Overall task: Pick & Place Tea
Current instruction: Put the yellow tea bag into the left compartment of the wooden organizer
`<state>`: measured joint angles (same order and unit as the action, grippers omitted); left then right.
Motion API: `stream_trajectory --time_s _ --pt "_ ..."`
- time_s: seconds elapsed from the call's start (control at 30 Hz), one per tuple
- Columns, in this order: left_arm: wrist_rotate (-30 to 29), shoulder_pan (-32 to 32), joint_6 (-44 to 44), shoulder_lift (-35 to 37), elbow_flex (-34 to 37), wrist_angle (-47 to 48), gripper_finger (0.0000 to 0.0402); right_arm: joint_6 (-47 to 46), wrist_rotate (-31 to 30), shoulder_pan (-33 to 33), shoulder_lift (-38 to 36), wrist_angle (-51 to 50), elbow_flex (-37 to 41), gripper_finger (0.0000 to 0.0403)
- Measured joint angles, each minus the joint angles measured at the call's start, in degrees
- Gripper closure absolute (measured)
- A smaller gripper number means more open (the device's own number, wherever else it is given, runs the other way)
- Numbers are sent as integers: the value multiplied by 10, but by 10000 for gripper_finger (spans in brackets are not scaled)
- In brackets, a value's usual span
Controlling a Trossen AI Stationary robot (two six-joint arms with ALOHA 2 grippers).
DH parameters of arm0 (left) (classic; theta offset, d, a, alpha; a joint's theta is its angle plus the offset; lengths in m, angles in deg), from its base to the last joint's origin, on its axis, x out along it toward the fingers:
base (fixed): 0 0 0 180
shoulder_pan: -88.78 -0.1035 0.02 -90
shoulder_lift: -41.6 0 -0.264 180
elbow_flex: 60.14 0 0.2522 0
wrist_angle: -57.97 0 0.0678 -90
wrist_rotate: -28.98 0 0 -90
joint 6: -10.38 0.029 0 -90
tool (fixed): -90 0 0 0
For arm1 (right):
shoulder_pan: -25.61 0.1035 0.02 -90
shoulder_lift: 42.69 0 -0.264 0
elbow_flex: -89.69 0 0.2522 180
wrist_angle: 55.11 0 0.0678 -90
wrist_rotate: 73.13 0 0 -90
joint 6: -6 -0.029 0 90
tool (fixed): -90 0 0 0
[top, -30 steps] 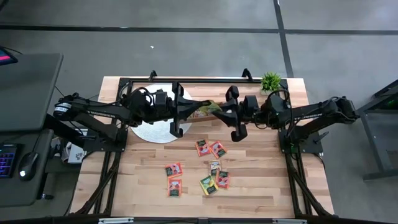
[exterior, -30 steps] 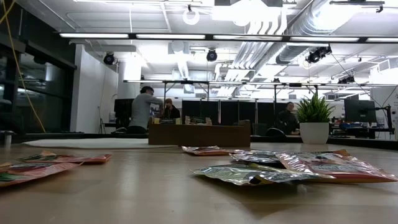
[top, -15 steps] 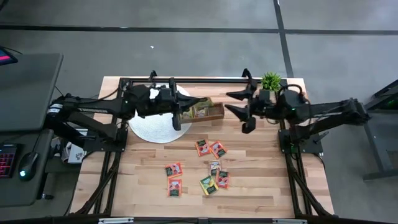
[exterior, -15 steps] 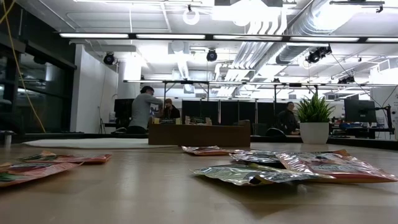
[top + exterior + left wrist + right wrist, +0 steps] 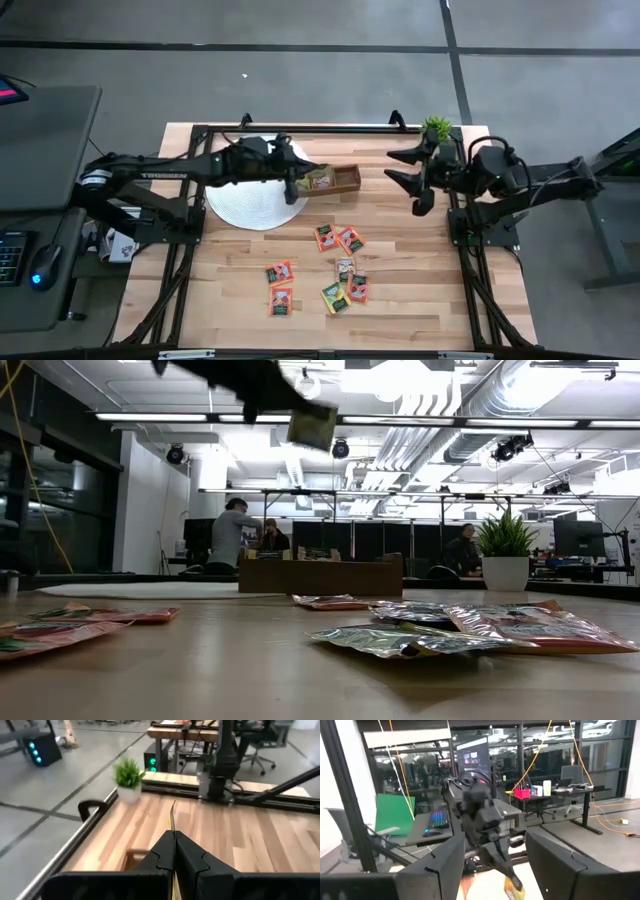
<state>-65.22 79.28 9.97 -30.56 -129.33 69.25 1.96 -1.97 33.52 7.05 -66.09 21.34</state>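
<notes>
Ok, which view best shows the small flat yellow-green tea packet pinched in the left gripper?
Low view: the tea packet hangs face-on below the left gripper, against the ceiling. Left wrist view shows only its edge; high view blends it with the brown wooden tray; right wrist view catches it far off.

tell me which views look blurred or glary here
Low view: the nearest tea packets are soft, their foil catching glare, and ceiling lights blow out. Right wrist view: the left arm is smeared with motion blur. Left wrist view: the left end effector is fairly sharp, the plant soft.
</notes>
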Motion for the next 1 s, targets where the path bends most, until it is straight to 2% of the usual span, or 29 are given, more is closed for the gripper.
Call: stream_trajectory --time_s 0.27,0.37,0.47,0.77,1.0 --pt "28 -44 -64 9 175 -170 401 -2 -8 19 2 -9 0 198" --pt "54 -64 -74 8 218 -225 401 -10 -8 19 1 -10 0 198" --pt "65 -87 -76 9 249 -240 401 -15 -7 19 2 -13 0 198" --pt "122 -162 -76 1 268 -251 401 -15 -6 19 2 -13 0 198" --pt "154 -180 -80 -43 268 -252 401 -15 -8 19 2 -13 0 198"
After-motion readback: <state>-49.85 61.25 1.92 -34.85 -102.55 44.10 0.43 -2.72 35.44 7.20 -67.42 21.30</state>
